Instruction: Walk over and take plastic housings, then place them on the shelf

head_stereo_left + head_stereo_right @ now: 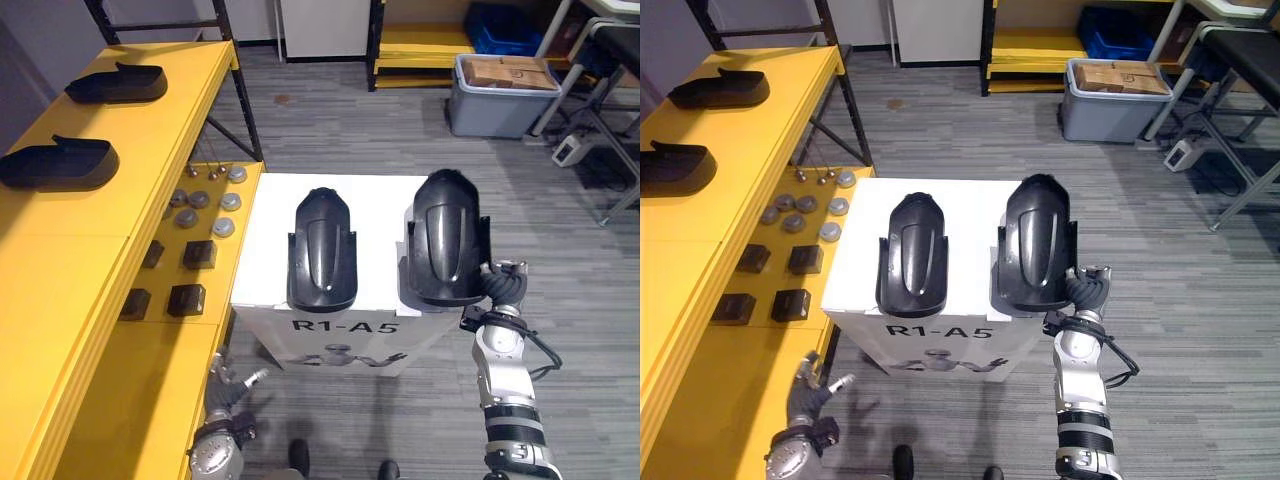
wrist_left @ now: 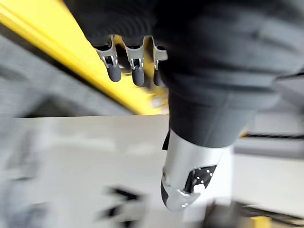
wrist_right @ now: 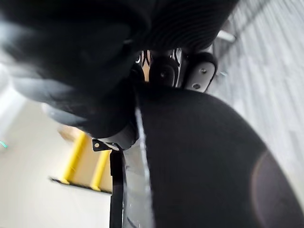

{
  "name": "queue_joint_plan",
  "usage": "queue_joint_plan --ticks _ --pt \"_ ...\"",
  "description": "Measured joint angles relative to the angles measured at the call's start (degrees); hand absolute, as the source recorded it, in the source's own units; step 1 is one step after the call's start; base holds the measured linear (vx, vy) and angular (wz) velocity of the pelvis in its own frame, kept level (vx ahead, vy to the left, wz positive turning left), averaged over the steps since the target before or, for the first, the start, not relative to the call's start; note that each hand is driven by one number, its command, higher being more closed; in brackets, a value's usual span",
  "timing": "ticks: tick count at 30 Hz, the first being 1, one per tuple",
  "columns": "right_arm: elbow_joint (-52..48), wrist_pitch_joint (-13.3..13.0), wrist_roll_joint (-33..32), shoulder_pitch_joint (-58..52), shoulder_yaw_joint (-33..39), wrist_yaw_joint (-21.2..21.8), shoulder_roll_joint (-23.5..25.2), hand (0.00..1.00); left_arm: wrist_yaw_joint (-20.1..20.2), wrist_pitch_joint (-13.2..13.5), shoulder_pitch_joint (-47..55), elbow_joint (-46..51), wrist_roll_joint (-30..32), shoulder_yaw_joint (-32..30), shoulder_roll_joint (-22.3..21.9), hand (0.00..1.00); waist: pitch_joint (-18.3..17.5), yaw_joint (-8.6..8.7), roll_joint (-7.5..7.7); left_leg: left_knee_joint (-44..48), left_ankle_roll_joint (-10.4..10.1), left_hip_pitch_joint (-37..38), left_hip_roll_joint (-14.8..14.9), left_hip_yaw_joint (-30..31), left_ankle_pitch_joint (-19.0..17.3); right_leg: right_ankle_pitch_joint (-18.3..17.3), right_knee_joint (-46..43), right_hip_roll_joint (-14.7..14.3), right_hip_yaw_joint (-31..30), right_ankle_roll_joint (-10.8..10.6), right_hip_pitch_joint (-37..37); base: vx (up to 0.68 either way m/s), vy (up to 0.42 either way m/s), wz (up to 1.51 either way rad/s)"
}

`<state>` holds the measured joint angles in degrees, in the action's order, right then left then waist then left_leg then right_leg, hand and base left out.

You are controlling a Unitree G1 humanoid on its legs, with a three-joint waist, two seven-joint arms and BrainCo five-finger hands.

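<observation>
Slippage worries me: right hand [image 1: 503,283] at the edge of the right housing [image 1: 447,240], grip I cannot tell; a one-sided lift could tip it off the white box [image 1: 270,220]; left hand [image 1: 808,392] slack.

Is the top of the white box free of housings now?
No, the left housing lies on top of the white box; the right housing is in the right hand, just above it.

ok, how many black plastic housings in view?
4. One on the white box: left housing. One in the right hand, just above it: right housing. Two on the yellow shelf: near housing, far housing. More may sit out of frame.
</observation>
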<state>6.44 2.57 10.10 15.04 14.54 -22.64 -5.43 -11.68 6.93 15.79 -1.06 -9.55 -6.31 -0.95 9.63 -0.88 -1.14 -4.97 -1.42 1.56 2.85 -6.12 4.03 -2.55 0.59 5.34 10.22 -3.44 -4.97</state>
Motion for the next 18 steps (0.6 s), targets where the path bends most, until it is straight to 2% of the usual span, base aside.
queue_joint_plan --ticks 3,7,11,15,18 --pt "-5.66 -0.05 1.32 -0.76 -0.62 -0.83 1.56 1.0 -1.62 1.38 -0.59 6.91 -0.54 0.11 -0.98 0.0 -0.63 0.04 0.02 0.0 0.0 0.17 0.01 0.0 0.0 -0.01 0.0 0.0 0.0 -0.01 -0.16 -0.01 0.001 0.0" --pt "-10.57 -0.27 3.39 -1.86 -5.19 -0.48 1.85 1.0 -2.13 2.71 -2.14 13.79 -1.34 3.19 -0.74 0.0 -1.16 0.03 0.01 0.0 0.0 0.85 0.0 0.04 0.0 -0.05 -0.06 0.01 0.05 -0.05 -0.79 -0.01 0.0 0.0" --pt "-13.01 -1.15 3.99 -1.88 -10.47 0.67 1.91 1.0 -1.7 3.24 -5.18 14.61 -3.18 8.26 -0.41 0.0 -1.7 0.04 -0.01 -0.01 0.01 1.14 -0.04 0.05 0.0 -0.12 -0.17 0.05 0.04 -0.14 -0.64 -0.05 0.003 0.0" --pt "-16.01 -3.05 5.11 -1.88 -18.98 2.95 1.98 1.0 -1.31 3.09 -10.06 14.48 -5.46 16.05 0.12 0.0 -2.73 0.13 0.07 0.0 0.01 1.08 -0.05 -0.05 0.0 -0.13 -0.24 0.05 -0.09 -0.14 -0.47 -0.01 0.001 -0.01" --pt "-16.28 -3.83 6.27 -1.85 -23.83 4.24 2.04 1.0 -0.71 2.83 -13.33 13.06 -7.75 19.12 0.75 0.0 -3.3 0.25 0.07 0.0 0.01 1.1 -0.03 -0.13 0.0 -0.12 -0.22 0.01 -0.18 -0.14 -0.44 0.0 0.0 0.0"
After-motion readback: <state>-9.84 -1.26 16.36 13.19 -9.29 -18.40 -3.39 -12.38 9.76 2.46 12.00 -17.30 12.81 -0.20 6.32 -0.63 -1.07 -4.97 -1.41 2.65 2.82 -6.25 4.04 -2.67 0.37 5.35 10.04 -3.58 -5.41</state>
